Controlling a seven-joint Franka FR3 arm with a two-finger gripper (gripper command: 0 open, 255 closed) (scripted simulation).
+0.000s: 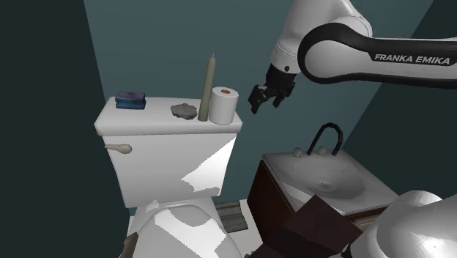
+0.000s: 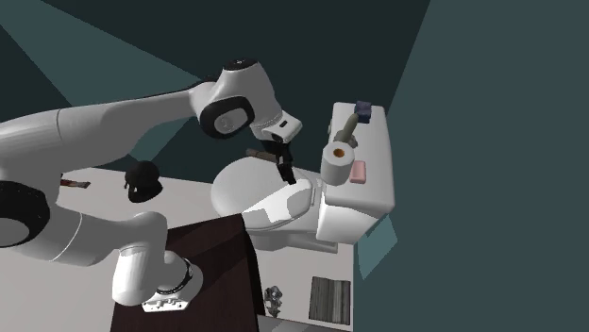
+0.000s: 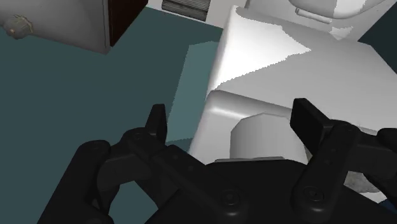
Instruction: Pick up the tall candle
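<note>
The candle (image 1: 207,91) is stood upright on the toilet tank (image 1: 155,119), just beside a paper roll (image 1: 223,105), with a grey lump (image 1: 184,111) at its other side. The approach is judged to be in hand: the end effector (image 1: 267,99) is held wide open and empty, apart in the air beyond the roll. Since the roll is set between them, the candle would best be gripped above the roll's top.

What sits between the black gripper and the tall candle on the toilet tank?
A toilet paper roll stands there, close beside the tall candle; the shoulder view shows it, with the gripper beyond it.
</note>
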